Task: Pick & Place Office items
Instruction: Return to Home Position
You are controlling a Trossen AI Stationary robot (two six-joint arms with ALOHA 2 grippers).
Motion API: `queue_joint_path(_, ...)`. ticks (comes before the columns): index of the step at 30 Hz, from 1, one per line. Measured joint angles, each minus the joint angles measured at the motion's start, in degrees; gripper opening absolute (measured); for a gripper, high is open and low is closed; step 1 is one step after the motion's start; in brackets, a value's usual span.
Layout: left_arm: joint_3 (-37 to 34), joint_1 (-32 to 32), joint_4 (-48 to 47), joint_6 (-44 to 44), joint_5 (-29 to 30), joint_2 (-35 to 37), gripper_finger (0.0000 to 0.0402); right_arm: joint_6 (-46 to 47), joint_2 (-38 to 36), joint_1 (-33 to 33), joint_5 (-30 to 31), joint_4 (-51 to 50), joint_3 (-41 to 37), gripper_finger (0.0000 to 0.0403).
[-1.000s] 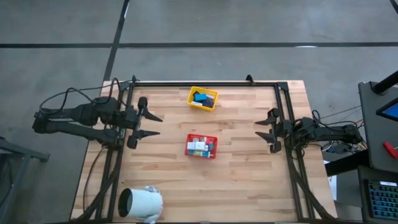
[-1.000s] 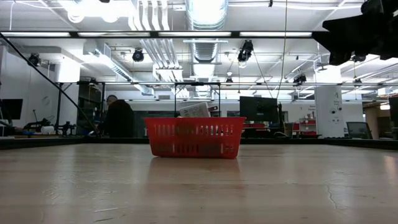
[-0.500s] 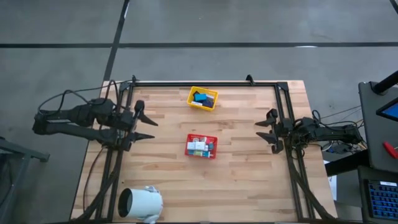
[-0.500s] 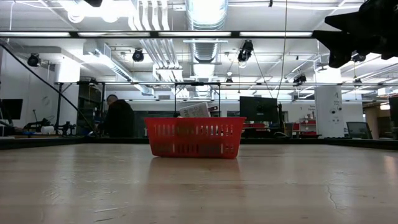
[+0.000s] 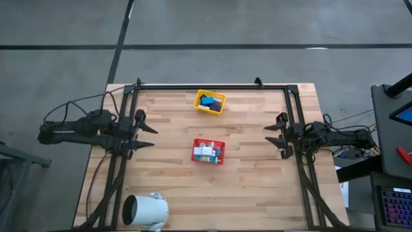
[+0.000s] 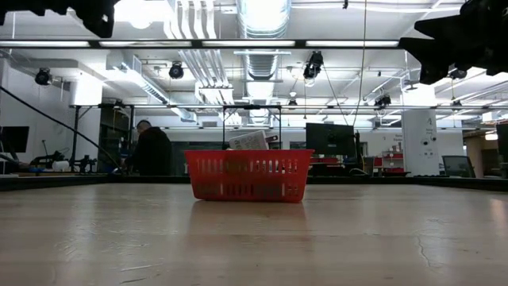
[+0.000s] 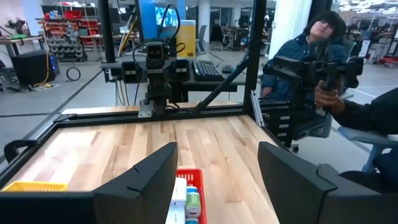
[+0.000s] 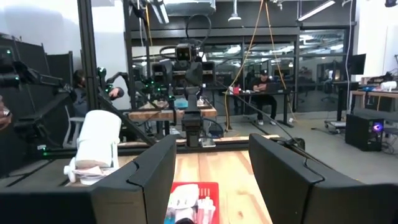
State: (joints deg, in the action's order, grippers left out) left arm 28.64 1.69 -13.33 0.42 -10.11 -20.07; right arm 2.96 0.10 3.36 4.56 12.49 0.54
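Hovering left gripper (image 5: 151,136): at the left edge of the surface (image 5: 251,180), jaws released wide, nothing between them.
Right gripper (image 5: 266,133): at the right edge, jaws likewise spread and empty.
Office items (image 5: 205,152): white, teal and green pieces packed in the red tray (image 5: 207,162) mid-surface, too small from above to tell one from another.
Yellow tray (image 5: 199,106): by the edge at the top of the high view, dark blue pieces (image 5: 210,100) inside, shapes unclear.
Low view: the red mesh wall masks the contents and only one white piece (image 6: 249,141) pokes over the rim. The yellow tray is hidden, and both arms are cut off at the top corners.
Wrist views: the red tray is clipped by the frame edge.
White cylinder (image 5: 145,211): by the corner on the left arm's side, well apart from both trays.
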Motion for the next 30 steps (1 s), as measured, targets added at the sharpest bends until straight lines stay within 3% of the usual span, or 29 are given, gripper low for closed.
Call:
queue_joint_path(11,-5.11,0.02,0.81,-0.53,0.0,4.24,0.0227,0.06,0.07,0.0,-2.01,-4.17,0.0,0.0201)
queue_joint_path(20,-18.02,-0.01,20.92,-0.97,0.04,4.53,0.0227,0.13,0.04,0.0,-1.99,-4.68,0.0,0.0201)
queue_joint_path(30,-19.79,-0.02,19.42,-1.1,0.09,6.26,0.0227,0.31,0.04,0.0,-1.99,-4.66,0.0,0.0201)
